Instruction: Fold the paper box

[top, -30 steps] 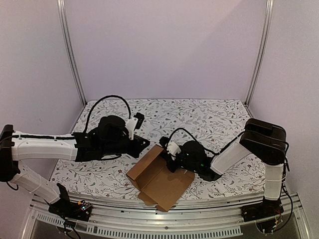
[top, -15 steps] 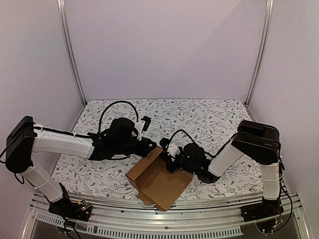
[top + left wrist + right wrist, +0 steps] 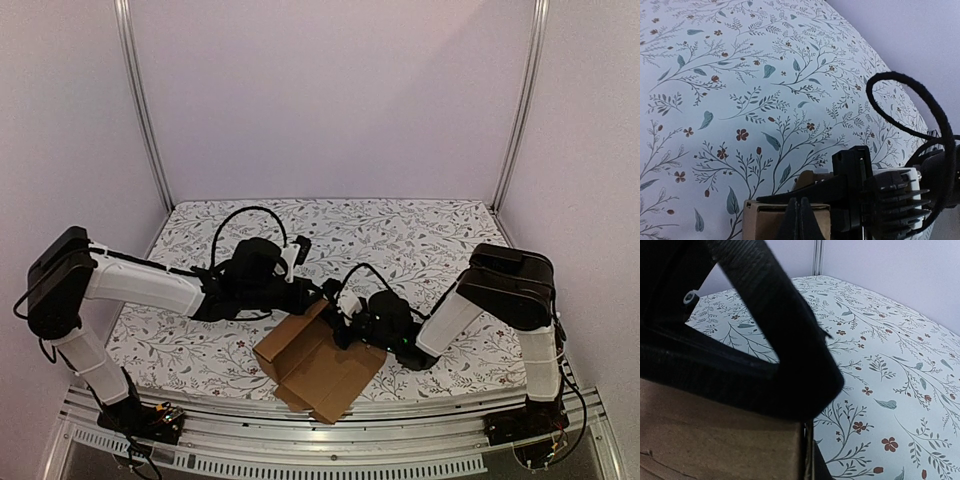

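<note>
The right jaws were clamped on a thin cardboard wall at the far right corner of the paper box, and brown board filled the space under the upper finger in the right wrist view. The left jaws were pressed together with nothing between them, their tips at the box's far edge, just left of the right jaws. The box lay partly folded, open side up, on the flower-patterned bench, whose near edge ran just past the box's nearest corner.
</note>
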`<state>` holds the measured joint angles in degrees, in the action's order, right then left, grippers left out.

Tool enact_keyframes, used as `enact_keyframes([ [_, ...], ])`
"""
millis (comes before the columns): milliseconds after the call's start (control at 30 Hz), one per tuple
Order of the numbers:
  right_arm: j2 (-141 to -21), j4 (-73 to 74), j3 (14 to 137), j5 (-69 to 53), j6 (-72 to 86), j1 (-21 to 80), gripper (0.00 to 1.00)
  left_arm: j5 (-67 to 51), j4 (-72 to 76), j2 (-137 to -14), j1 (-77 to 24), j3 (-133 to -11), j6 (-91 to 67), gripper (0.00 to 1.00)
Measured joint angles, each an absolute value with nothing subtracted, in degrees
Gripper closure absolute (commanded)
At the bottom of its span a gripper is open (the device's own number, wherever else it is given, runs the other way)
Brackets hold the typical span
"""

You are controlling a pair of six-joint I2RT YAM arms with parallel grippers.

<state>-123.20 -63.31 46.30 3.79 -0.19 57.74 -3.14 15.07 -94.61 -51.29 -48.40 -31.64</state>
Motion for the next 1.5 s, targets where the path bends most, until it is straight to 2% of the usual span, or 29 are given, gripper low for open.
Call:
enact_keyframes([
  [500, -124.8, -64.4, 45.3, 4.5, 2.4, 57.7, 0.71, -5.0, 19.4, -99.2, -51.3, -49.4, -33.3, 1.00],
  [767, -124.9, -65.0, 44.8, 5.4, 2.8, 57.7, 0.66, -4.6, 19.6, -99.4, -51.3, -49.4, -33.2, 1.00],
  [1067, -124.9, -65.9, 44.2, 5.9, 2.7, 57.7, 0.68, -3.9, 19.5, -99.3, -51.4, -49.4, -33.1, 1.00],
  [1333, -124.9, -65.9, 45.6, 6.7, 2.7, 57.7, 0.76, -3.6, 19.4, -99.3, -51.6, -49.4, -33.0, 1.00],
  [1400, -124.9, -65.9, 46.5, 6.9, 2.7, 57.7, 0.80, -3.6, 19.2, -99.2, -51.7, -49.4, -33.0, 1.00],
  [1500, -124.9, -65.6, 47.6, 6.9, 2.7, 57.7, 0.92, -3.4, 18.8, -99.0, -51.7, -49.4, -33.0, 1.00],
])
